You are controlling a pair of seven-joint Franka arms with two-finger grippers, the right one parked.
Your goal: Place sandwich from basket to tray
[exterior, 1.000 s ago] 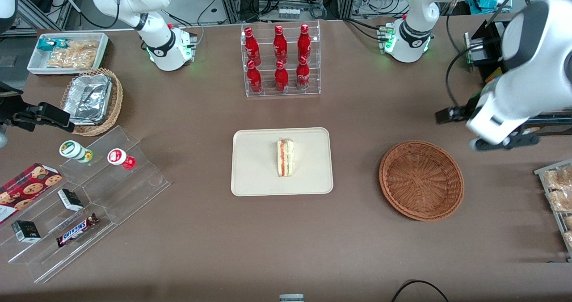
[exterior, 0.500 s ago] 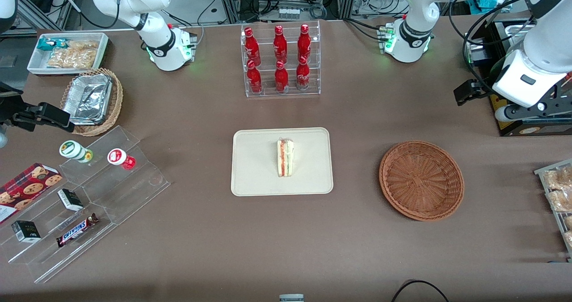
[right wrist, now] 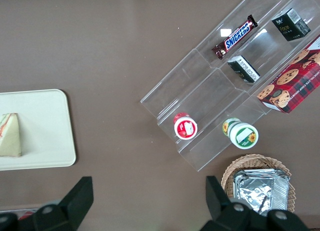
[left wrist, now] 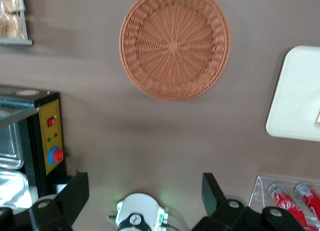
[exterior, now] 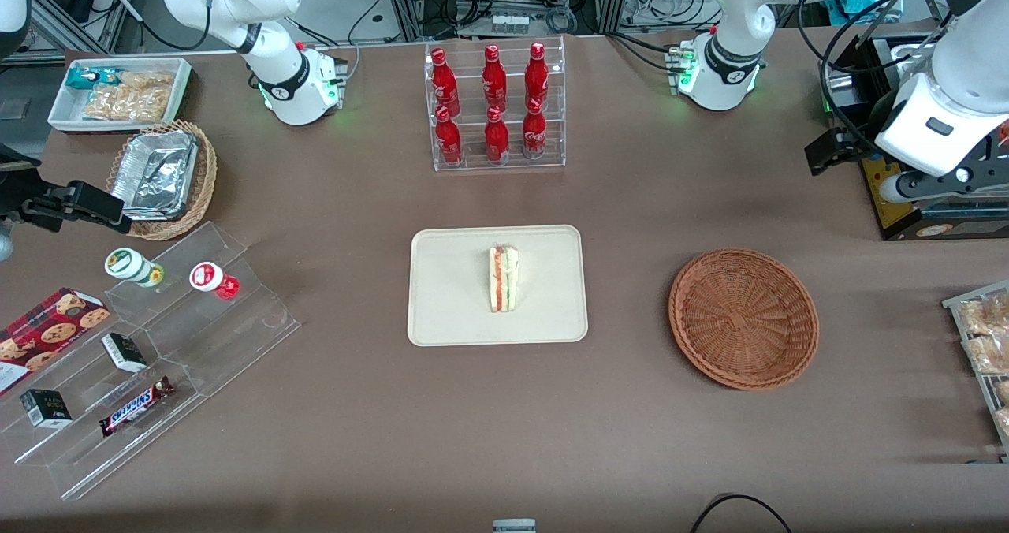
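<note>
Sandwich [exterior: 503, 278] seen on tray [exterior: 449, 312]; basket [exterior: 743, 318] empty.
The gripper [left wrist: 145, 191] was held open and empty, high above the counter. The sandwich was judged light and soft, best gripped gently across its bread faces.

"SNICKERS" reads on the brown chocolate bar wrapper [right wrist: 235, 37] lying on the clear acrylic stepped stand [right wrist: 210, 91]; "Coca-Cola" reads on the red bottles.

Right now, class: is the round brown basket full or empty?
Empty. The basket shows only bare weave inside, while the sandwich lies on the tray. The gripper hangs open above the table, away from both.
</note>
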